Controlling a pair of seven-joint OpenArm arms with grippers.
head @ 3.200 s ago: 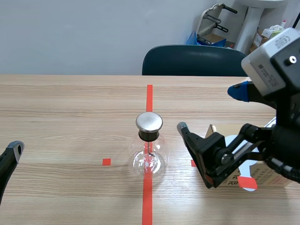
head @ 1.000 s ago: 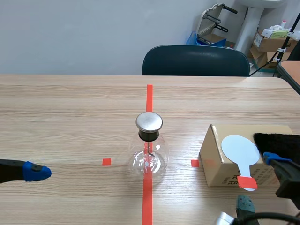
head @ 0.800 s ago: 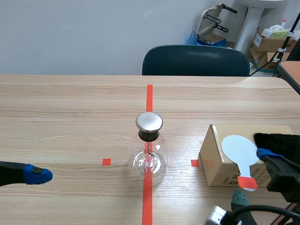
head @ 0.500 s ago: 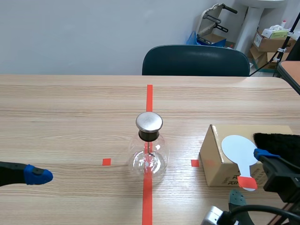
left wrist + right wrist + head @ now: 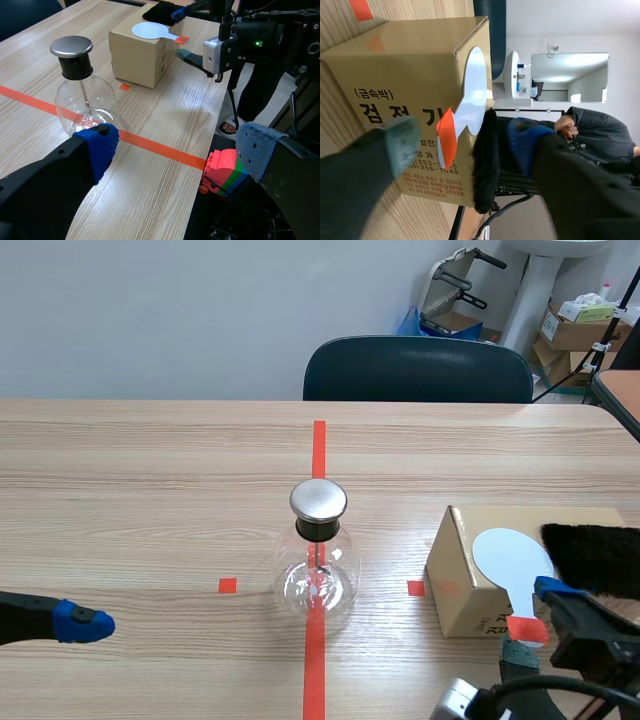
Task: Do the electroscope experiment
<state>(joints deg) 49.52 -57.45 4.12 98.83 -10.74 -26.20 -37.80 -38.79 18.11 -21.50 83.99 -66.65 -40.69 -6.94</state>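
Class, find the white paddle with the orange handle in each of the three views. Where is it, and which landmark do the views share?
Scene view: the paddle lies at the right on the box, its handle overhanging the box's edge.
Left wrist view: the paddle lies on the box, beyond the flask.
Right wrist view: the paddle lies on the box, beside the black fur.
Shared landmark: the box.
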